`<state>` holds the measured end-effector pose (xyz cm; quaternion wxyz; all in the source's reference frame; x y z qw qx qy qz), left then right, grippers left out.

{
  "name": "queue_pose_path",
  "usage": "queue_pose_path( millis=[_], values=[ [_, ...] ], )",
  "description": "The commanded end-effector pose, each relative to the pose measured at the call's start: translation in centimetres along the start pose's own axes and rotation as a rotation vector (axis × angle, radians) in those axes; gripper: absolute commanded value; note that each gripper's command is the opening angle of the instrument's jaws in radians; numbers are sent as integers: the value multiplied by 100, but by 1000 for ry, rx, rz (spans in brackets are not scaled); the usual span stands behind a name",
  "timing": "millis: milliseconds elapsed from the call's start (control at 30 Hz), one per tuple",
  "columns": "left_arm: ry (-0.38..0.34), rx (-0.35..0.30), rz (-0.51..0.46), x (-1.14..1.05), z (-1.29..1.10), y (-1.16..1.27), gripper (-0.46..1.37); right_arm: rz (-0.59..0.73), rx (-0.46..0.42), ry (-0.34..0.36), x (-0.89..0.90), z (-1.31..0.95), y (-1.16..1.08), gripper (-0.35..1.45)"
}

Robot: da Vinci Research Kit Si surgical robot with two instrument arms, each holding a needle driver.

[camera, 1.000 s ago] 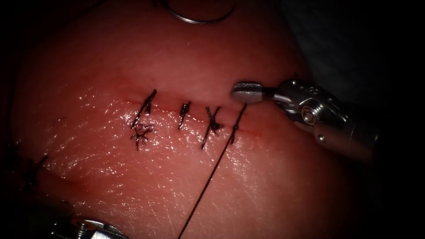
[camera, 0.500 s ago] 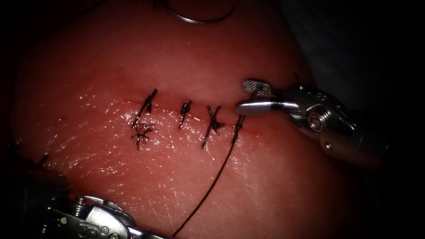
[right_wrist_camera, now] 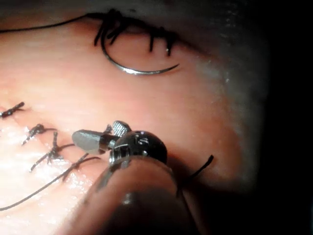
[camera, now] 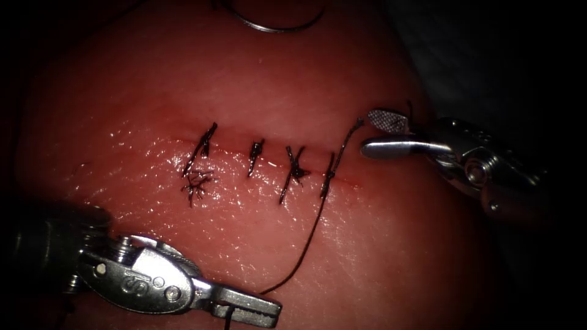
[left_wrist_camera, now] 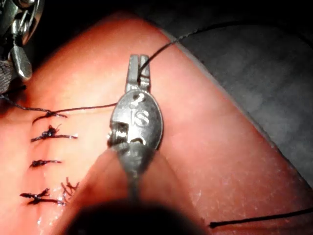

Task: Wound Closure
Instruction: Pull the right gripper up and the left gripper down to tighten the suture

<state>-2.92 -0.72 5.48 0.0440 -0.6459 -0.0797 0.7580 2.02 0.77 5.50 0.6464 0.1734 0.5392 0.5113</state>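
on the tissue [camera: 379, 256] needle [camera: 275, 25] lies free; left fingers [camera: 247, 308] pinch thread [camera: 306, 244], right fingers [camera: 382, 134] spread.

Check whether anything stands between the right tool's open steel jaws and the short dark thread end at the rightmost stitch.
Nothing visible: only bare tissue separates the right tool, holding nothing, from the short dark thread end. The left tool grips the long thread below the cut; the curved steel needle lies free on the tissue.

Curved needle [camera: 275, 25] lies free on tissue [camera: 379, 244] above the stitched cut [camera: 269, 150].
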Motion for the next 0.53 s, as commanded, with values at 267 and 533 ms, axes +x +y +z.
queue_pose_path(
  millis=[267,533],
  values=[
    [-1,10,-2,3,6,-12,-35,6,3,2,-7,4,-15,139],
    [-3,12,0,1,8,-11,-35,6,4,4,-7,3,-15,139]
  ],
)
